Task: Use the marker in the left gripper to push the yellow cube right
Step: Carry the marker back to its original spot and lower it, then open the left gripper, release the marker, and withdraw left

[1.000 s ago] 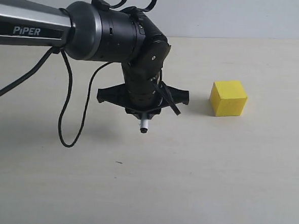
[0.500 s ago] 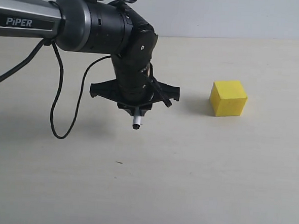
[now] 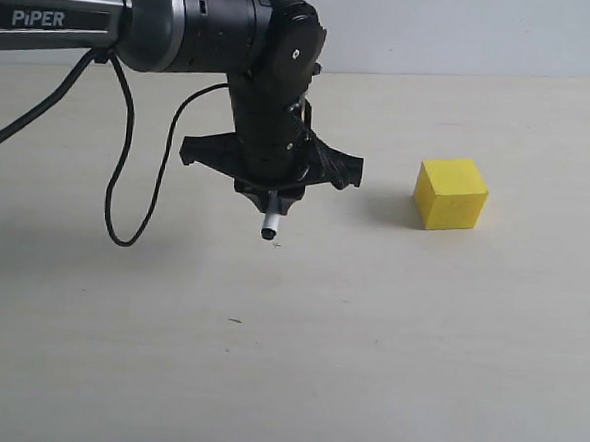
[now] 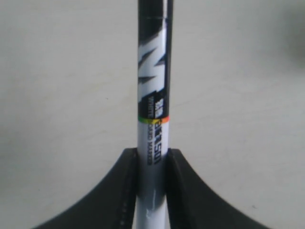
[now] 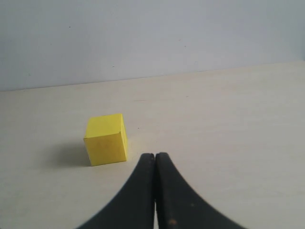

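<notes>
Here, the black two-fingered left gripper (image 3: 271, 204) is hanging over the pale beige table (image 3: 366, 366), pointing down. It is clamping the slim white-barrelled marker with black print (image 4: 153, 95) between its two fingers, which are sitting narrowly apart and pressing on either side of the barrel. The small bright yellow cube (image 3: 451, 194) is resting on the table to the right of this gripper in the exterior view, well apart from the marker and touching nothing. The black right gripper (image 5: 155, 160) is pointing nearly level out over the table, past the cube, its fingers pressing flat together and gripping nothing.

From the exterior view only the marker's short lower end is showing beneath the fingers; the bulky black wrist is hiding the rest, and the tip is hanging clear of the table. The silver-and-black arm is running off the left edge there, its thin black cable (image 3: 128, 171) looping below it. In the left wrist view the marker's far end is being cut off by the frame edge.
</notes>
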